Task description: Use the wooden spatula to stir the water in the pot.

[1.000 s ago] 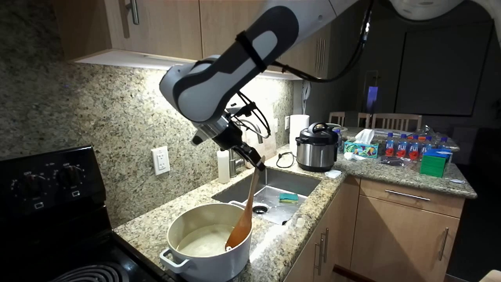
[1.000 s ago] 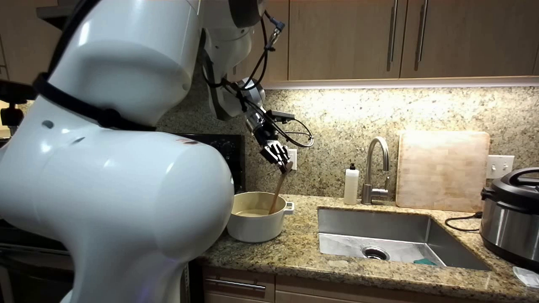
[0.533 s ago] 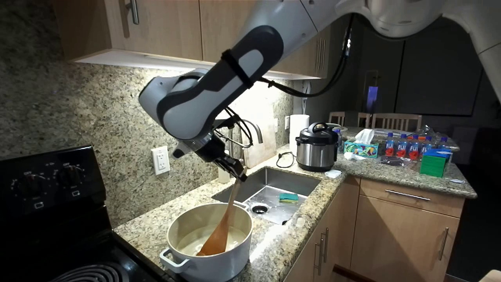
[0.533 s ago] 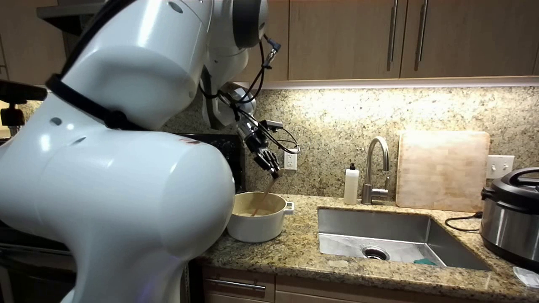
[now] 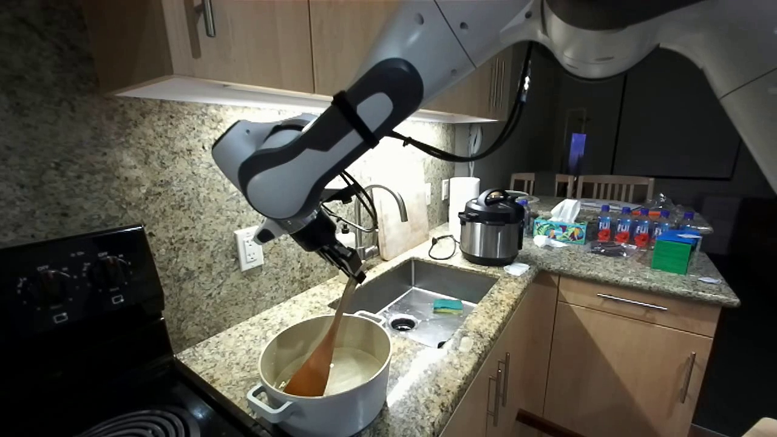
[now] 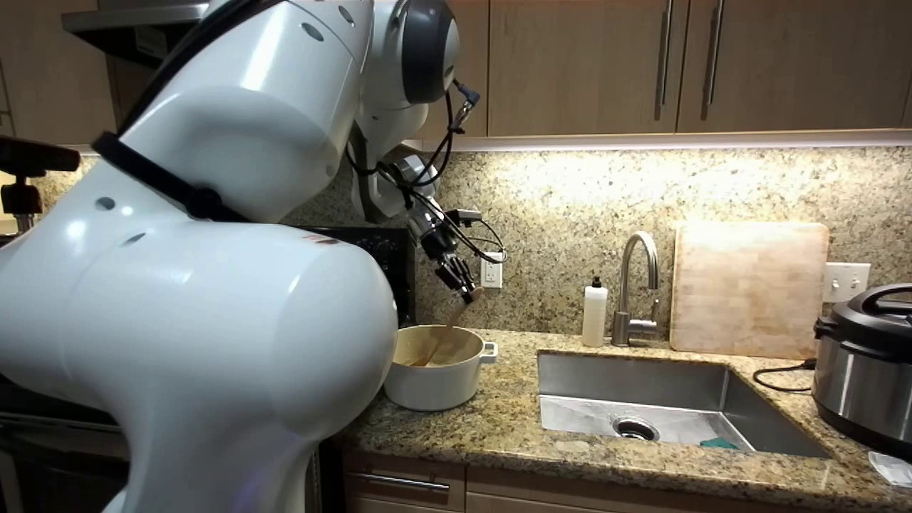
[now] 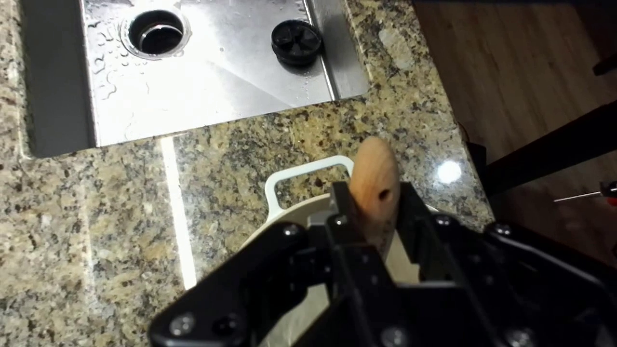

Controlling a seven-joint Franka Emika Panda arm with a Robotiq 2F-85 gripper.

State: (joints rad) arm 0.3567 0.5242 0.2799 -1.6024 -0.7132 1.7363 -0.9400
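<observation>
My gripper (image 5: 357,274) is shut on the upper handle of the wooden spatula (image 5: 314,371) and is above the pot's sink-side rim. The spatula leans, with its blade down in the white pot (image 5: 340,414) at the stove-side part of the inside. The blade's lower edge is in the pale water (image 5: 357,366). In an exterior view the gripper (image 6: 469,293) is above the pot (image 6: 434,388), and the spatula (image 6: 445,335) slants into it. In the wrist view the handle end (image 7: 376,173) sticks out between both fingers; the blade is hidden there.
The pot stands on the granite counter (image 5: 425,388), between the black stove (image 5: 79,328) and the steel sink (image 5: 419,303). A soap bottle (image 6: 594,313) and faucet (image 6: 634,285) stand behind the sink. An electric cooker (image 5: 490,233) stands past the sink.
My gripper has moved toward the stove and lower, with the spatula in it. The blade has swept across the pot from the sink side to the stove side. The pot stands in place.
</observation>
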